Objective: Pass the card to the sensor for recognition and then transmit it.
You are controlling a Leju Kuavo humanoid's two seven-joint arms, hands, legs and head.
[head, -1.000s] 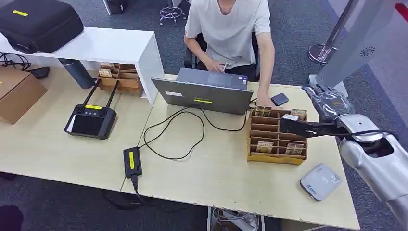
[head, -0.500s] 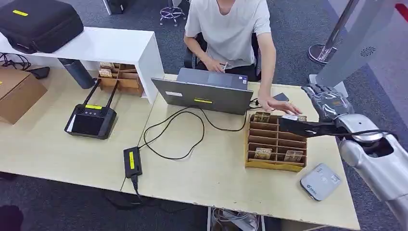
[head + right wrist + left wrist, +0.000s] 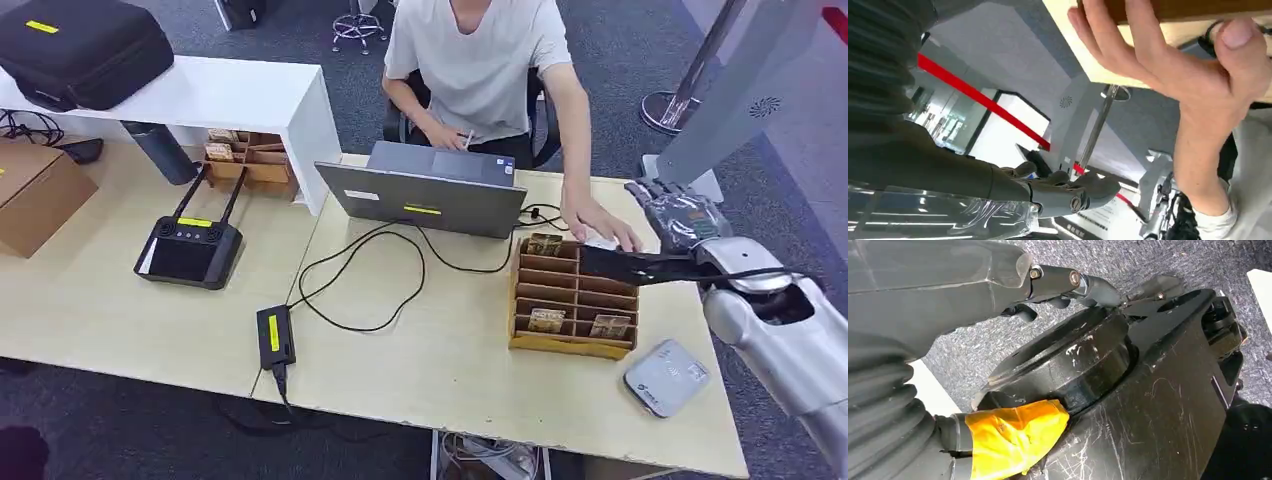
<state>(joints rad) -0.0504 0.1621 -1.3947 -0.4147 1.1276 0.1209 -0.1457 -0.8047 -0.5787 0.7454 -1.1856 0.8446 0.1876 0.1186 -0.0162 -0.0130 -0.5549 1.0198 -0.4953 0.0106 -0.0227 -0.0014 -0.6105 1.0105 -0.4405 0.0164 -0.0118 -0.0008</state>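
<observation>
Two hands: both robot hands hold nothing.
Right hand [image 3: 678,213]: raised above the table, just beside the person's hand; its fingers lie loosely apart with nothing between them, and clear film wraps it. In the right wrist view [image 3: 1058,192] the thumb and fingers point away from the table edge.
Left hand [image 3: 998,285]: hangs low over grey carpet, fingers stretched out, nothing in its grasp.
Cards [image 3: 546,320]: standing in the wooden rack [image 3: 570,345]; one pair is in the near row, and another card [image 3: 545,243] is in the far left compartment.
Rack position: on the pale table [image 3: 450,370], right of the laptop [image 3: 430,195], with its near wall toward the robot.
Sensor [image 3: 665,377]: a flat grey-white reader with rounded corners, lying near the table's front right corner, just beside the rack's near right corner and apart from it.
Person's hand [image 3: 600,222]: palm down on the rack's far right corner, fingers spread; the right wrist view shows it [image 3: 1173,65] reaching over the table edge.
Person: seated behind the laptop in a pale shirt.
Cable [image 3: 360,270]: a black loop from the laptop to a black power brick [image 3: 274,335].
Left table: a black controller [image 3: 188,250] with two antennas and a cardboard box [image 3: 35,190].
</observation>
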